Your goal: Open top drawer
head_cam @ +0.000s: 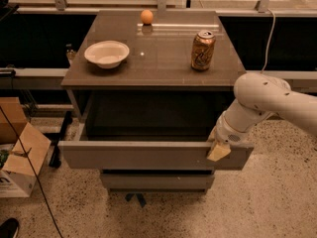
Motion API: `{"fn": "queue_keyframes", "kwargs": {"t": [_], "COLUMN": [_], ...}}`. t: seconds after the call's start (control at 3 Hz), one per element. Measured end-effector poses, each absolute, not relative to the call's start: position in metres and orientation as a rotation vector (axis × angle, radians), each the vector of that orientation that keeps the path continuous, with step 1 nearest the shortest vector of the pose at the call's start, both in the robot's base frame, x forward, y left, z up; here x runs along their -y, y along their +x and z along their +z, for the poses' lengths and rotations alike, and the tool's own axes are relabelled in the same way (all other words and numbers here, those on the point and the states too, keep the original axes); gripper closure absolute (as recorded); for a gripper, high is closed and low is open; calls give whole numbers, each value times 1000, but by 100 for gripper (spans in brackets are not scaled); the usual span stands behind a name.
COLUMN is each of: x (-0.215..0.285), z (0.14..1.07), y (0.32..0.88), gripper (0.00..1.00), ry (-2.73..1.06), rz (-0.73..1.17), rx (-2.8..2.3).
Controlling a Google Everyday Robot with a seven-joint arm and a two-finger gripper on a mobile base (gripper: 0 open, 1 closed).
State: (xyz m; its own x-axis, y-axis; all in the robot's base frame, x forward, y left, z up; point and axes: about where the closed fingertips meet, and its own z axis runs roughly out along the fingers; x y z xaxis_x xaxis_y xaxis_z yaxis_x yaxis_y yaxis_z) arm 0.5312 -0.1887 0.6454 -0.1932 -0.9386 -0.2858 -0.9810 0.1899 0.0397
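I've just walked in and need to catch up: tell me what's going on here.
The robot's gripper is at the right end of the top drawer's front, at its upper edge. The drawer stands pulled well out of the grey cabinet, dark inside showing, so the opening looks largely done. A lower drawer front beneath is shut. On top sit a white bowl, a soda can and an orange ball.
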Motion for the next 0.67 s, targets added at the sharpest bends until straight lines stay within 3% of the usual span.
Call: {"fn": "queue_keyframes", "kwargs": {"t": [0.33,0.67], "x": [193,197], "z": [644,640], "y": [505,474], "gripper": [4,0], "ry": [-1908,-1962], "rz": [309,303], "rx": [-2287,-2321]}}
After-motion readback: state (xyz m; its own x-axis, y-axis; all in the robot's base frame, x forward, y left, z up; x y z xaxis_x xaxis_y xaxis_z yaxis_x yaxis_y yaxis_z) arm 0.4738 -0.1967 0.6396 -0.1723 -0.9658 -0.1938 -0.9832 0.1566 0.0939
